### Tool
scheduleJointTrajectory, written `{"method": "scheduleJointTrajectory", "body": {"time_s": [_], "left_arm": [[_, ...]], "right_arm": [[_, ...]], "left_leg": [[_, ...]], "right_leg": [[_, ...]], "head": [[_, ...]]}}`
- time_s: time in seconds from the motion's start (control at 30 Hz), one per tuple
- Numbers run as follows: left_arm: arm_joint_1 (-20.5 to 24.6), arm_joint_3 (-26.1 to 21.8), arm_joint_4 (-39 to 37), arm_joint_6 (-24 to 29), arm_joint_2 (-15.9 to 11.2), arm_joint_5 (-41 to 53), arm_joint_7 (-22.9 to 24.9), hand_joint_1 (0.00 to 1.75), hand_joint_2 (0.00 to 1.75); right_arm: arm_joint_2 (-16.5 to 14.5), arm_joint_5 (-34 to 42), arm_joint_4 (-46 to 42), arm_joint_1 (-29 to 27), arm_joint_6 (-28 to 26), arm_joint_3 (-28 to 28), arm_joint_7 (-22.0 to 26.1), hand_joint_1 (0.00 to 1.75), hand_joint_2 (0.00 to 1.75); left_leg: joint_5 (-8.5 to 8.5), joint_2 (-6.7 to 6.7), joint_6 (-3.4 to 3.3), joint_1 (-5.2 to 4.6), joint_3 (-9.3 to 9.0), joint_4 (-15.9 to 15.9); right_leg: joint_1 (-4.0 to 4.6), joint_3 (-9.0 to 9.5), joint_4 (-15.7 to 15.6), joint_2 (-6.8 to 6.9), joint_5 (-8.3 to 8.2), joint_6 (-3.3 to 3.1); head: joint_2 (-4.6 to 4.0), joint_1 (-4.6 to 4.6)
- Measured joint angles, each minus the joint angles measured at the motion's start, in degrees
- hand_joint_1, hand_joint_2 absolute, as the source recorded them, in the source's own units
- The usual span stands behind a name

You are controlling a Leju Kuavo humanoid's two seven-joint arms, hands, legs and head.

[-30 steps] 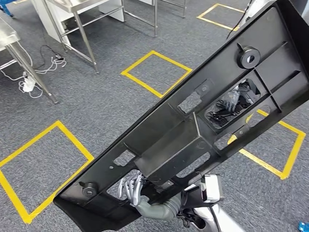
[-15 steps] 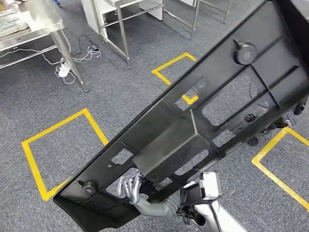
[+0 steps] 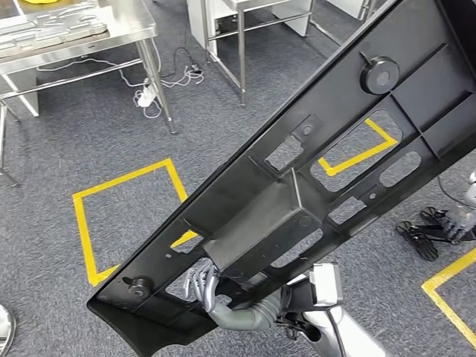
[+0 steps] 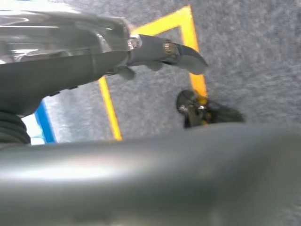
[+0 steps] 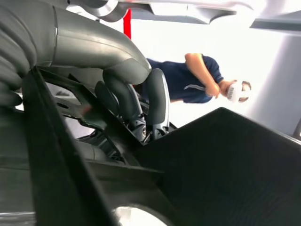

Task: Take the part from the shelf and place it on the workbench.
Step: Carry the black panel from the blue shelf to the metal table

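A long black moulded part (image 3: pixel 314 149) with cut-outs and two round knobs slants across the head view, low end at the left, high end at the upper right. My right hand (image 3: pixel 204 286) grips its lower edge from below, fingers poking up through an opening. In the right wrist view those fingers (image 5: pixel 156 101) curl over a rib of the part (image 5: pixel 230 165). My left hand (image 4: pixel 106 52) has a finger stretched out above the carpet, with a broad blurred grey surface (image 4: pixel 160 179) alongside it. Whether it holds anything is unclear.
A steel workbench (image 3: pixel 120 30) with flat parts on it stands at the upper left, and another steel frame (image 3: pixel 241 44) behind. Cables and a power strip (image 3: pixel 149 93) lie under them. Yellow tape squares (image 3: pixel 84 223) mark the carpet. A black object (image 3: pixel 418 234) lies at the right. A person (image 5: pixel 202 77) stands nearby.
The camera has turned: floor squares and tables have slid to the right and the steel workbench has come into view at the upper left. The part and my right hand keep their places.
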State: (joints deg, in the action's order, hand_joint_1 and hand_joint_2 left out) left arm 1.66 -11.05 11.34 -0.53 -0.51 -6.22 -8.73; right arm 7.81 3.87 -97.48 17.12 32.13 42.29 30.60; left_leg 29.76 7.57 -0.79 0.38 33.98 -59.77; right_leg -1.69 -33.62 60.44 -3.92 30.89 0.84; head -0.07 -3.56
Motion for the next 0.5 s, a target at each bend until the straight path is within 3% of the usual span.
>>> {"method": "scheduleJointTrajectory", "body": {"time_s": [0.07,0.13,0.17,0.2,0.23,0.27,0.3,0.37,0.43,0.5], "left_arm": [[0.0,0.0,0.0,0.2,0.1,0.1,0.3,0.00,1.75],[0.3,-0.1,0.0,0.4,0.2,0.2,0.5,0.00,1.75],[0.5,-0.1,0.0,0.5,0.2,0.3,0.6,0.00,1.75],[0.5,-0.1,0.0,0.5,0.2,0.5,0.7,0.00,1.75],[0.4,-0.1,0.0,0.5,0.2,0.6,0.8,0.00,1.75],[0.3,-0.1,0.0,0.6,0.2,0.7,1.0,0.00,1.75],[0.2,-0.1,0.0,0.6,0.2,0.8,1.1,0.00,1.75],[0.1,-0.2,0.0,0.7,0.2,0.8,1.2,0.00,1.75],[0.3,-0.2,0.0,0.7,0.2,0.8,1.5,0.00,1.75],[0.2,-0.3,0.0,0.7,0.2,0.8,1.7,0.00,1.75]], "right_arm": [[0.0,0.0,0.1,0.6,0.8,0.2,0.0,1.75,1.75],[0.2,0.0,0.6,1.0,1.6,0.4,0.2,1.75,1.75],[0.3,0.1,1.0,1.0,1.8,0.5,0.3,1.75,1.75],[0.4,0.1,1.5,1.0,2.0,0.7,0.4,1.75,1.75],[0.5,0.2,1.9,1.0,2.2,0.9,0.4,1.75,1.75],[0.5,0.3,2.2,1.0,2.3,1.0,0.4,1.75,1.75],[0.5,0.4,2.5,1.1,2.3,1.1,0.4,1.75,1.75],[0.6,0.4,2.8,1.3,2.4,1.2,0.5,1.75,1.75],[0.6,0.5,3.1,1.6,2.6,1.4,0.5,1.75,1.75],[0.7,0.6,3.2,1.9,2.8,1.7,0.5,1.75,1.75]], "left_leg": [[0.99,-1.65,0.53,-0.09,0.76,-1.6],[3.85,-5.16,1.14,-0.13,3.90,-7.6],[5.32,-6.25,1.38,-0.03,6.05,-11.5],[6.15,-6.77,1.53,0.08,7.79,-14.6],[5.91,-6.99,1.59,0.15,8.59,-15.8],[4.51,-7.19,1.52,0.19,8.17,-14.7],[2.28,-7.64,1.32,0.15,6.69,-11.4],[-1.16,-9.91,0.61,-0.45,3.18,-4.2],[-1.49,-11.57,-0.16,-1.17,1.87,-1.2],[-1.18,-10.81,-0.72,-1.30,1.77,-0.6]], "right_leg": [[-0.18,0.40,-0.2,1.55,0.13,-0.65],[-0.17,0.71,-0.3,3.38,0.44,-1.11],[-0.11,0.81,-0.3,4.32,0.63,-1.20],[-0.07,0.95,-0.3,5.21,0.83,-1.22],[-0.06,1.16,-0.3,6.00,1.07,-1.19],[-0.05,1.52,-0.3,6.75,1.34,-1.12],[-0.04,2.00,-0.3,7.47,1.68,-1.04],[0.09,2.91,-0.4,8.78,2.32,-0.72],[0.31,3.25,-0.5,9.92,2.71,-0.26],[0.46,3.63,-0.9,10.97,2.95,0.33]], "head": [[0.00,-0.10],[0.00,-0.20],[0.00,-0.20],[0.00,-0.20],[0.00,-0.20],[0.00,-0.20],[0.00,-0.20],[0.00,-0.21],[0.00,-0.21],[0.00,-0.20]]}}
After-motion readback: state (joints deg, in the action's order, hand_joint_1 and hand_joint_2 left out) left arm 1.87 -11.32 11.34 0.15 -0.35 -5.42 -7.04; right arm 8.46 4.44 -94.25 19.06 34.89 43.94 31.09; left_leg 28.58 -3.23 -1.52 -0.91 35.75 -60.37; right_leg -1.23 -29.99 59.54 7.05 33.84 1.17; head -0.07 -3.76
